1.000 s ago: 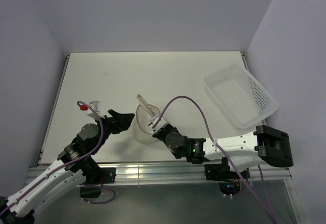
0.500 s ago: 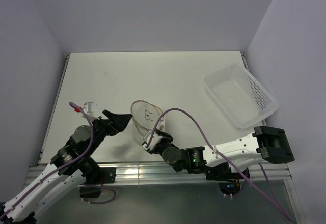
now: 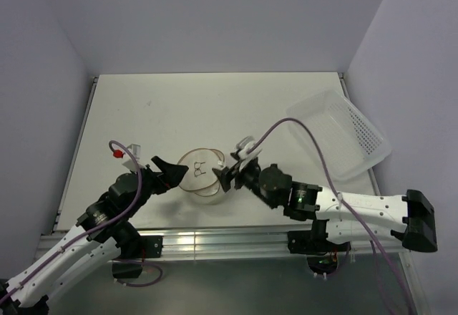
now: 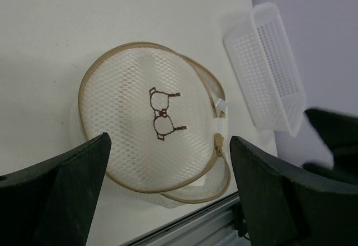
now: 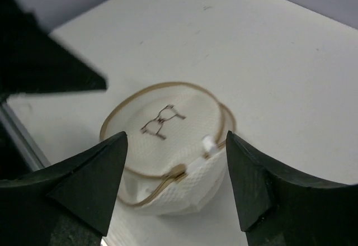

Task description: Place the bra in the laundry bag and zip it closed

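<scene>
The right fingers (image 3: 225, 177) have just let go and stand wide open and empty, like the left fingers (image 3: 172, 170). The lid (image 4: 151, 123) now lies on the bag (image 3: 202, 180), near the table (image 3: 215, 107) front edge. The bra is unseen, probably inside. Zipping remains.

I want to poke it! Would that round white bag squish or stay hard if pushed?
The laundry bag would probably squish: its walls are soft mesh and its lid sits crooked. It is likely light, being thin netting. It probably would not roll, since it rests flat on the table; a push would likely slide it.
</scene>
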Robot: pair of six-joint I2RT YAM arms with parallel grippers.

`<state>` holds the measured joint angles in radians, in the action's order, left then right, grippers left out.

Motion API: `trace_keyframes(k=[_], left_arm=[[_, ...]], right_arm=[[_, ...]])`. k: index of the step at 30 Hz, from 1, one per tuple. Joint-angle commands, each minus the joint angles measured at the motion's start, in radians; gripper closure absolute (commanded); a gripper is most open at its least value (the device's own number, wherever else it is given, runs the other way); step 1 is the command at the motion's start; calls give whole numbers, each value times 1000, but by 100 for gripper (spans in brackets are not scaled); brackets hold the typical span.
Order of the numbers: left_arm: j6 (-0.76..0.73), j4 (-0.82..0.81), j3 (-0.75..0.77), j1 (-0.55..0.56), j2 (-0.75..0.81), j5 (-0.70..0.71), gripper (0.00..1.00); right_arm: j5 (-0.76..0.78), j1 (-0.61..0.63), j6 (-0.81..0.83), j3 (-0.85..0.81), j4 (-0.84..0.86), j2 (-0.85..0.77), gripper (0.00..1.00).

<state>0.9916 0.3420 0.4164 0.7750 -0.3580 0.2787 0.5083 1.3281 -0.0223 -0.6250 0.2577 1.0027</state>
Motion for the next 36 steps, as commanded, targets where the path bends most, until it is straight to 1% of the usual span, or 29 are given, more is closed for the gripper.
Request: trace_keyframes(k=[1,2,3,4,6,9,11,16,19,20,21,22,24,26,27,28,29,30,31,32,33,35,36], left_arm=[[10,-2,-22,3,1,3,7],[12,2,-27,3,4,11,10],[13,5,-31,3,2,17,11],[15,11,-36,3,-2,36,12],[30,43,-41,3,-24,50,12],[41,71,-54,3,-42,56,12],[45,75,-73,3,-41,54,12],[42,8,-119,3,-56,28,14],[33,-69,-140,3,-96,19,24],[24,-87,-145,3,-102,22,29],[24,-106,-151,3,-107,34,30],[22,-148,-160,3,-114,42,34],[4,-205,-168,3,-122,42,39],[-11,-271,-172,3,-144,45,52],[-21,-296,-171,3,-156,47,57],[-30,-316,-166,3,-185,54,62],[-51,-366,-163,3,-202,57,74],[-65,-388,-156,3,-222,60,79],[-80,-409,-137,1,-264,68,84],[-109,-455,-128,0,-286,73,87],[-126,-477,-105,-3,-309,77,89],[-171,-518,-81,-23,-377,76,93],[-182,-547,-50,-35,-400,68,95]], right_arm=[[-137,-159,-290,-51,-86,-50,21],[-152,-194,-332,-61,-113,-38,20],[-160,-252,-406,-93,-145,0,19],[-171,-271,-428,-107,-194,23,20],[-237,-303,-476,-149,-230,97,20],[-251,-311,-517,-174,-242,157,21],[-280,-340,-548,-180,-245,175,23],[-303,-377,-611,-167,-250,208,29],[-367,-392,-633,-154,-233,246,30],[-379,-394,-640,-141,-219,254,30],[-393,-397,-657,-136,-197,270,33],[-427,-400,-665,-131,-187,277,34],[-445,-402,-691,-111,-158,277,38],[-450,-402,-703,-87,-146,264,41],[-445,-403,-717,-76,-132,246,54],[-441,-403,-722,-65,-121,238,60],[-436,-403,-725,-47,-112,229,66],[-432,-403,-734,-35,-79,211,81],[-427,-403,-740,-19,-52,200,88],[-419,-403,-755,17,-23,173,94],[-413,-402,-758,36,36,160,95],[-375,-400,-772,90,86,119,97],[-366,-400,-777,108,124,105,100]])
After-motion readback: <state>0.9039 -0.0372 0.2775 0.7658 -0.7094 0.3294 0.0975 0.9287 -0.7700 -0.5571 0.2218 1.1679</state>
